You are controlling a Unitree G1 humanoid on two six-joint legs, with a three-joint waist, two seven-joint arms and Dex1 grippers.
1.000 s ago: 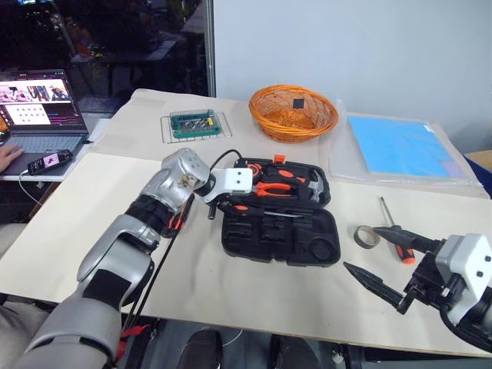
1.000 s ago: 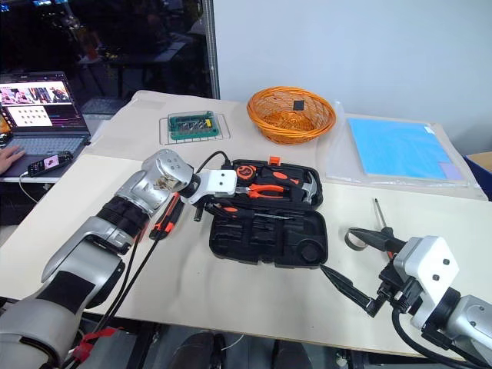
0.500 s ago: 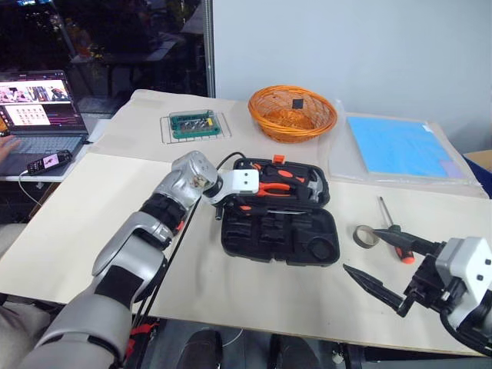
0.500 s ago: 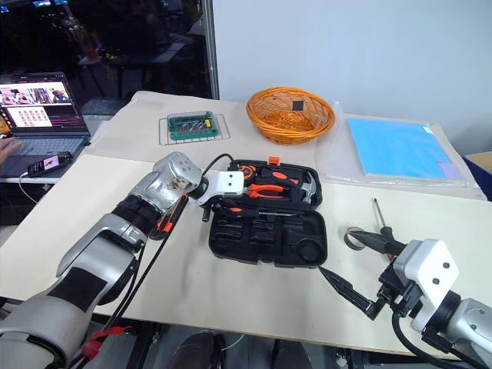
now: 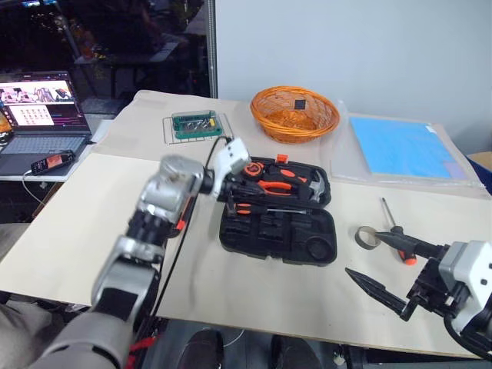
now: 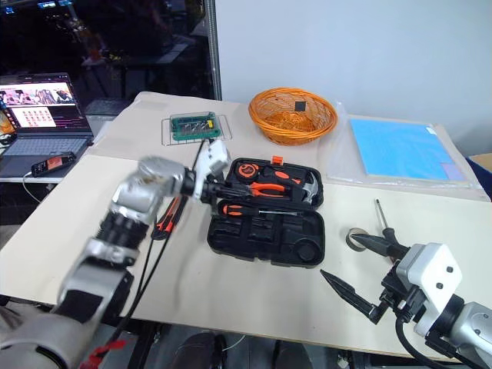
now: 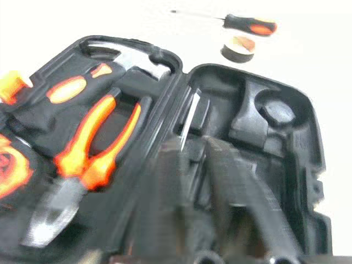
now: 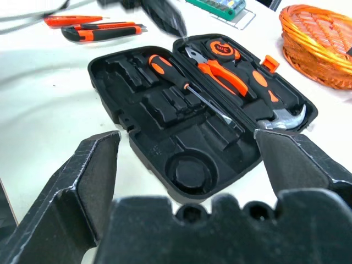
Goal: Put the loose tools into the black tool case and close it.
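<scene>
Your black tool case (image 5: pixel 277 210) lies open mid-counter (image 5: pixel 231 292), one screwdriver (image 8: pixel 187 85) now seated in its hinge-side recess. Your left tool (image 6: pixel 217 192) has lifted off the case's left edge and clenched empty; the right tool (image 6: pixel 369 280) hangs spread near the case's right corner. Right of the case, the second screwdriver (image 5: pixel 393 231) and tape ring (image 5: pixel 367 237) remain loose; left of it, the utility knife (image 8: pixel 104 32) and red tester (image 8: pixel 69 20).

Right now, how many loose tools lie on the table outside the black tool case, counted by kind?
Orange-and-black screwdriver: 1
Red tester screwdriver: 1
Utility knife: 1
Tape ring: 1
Total: 4
</scene>
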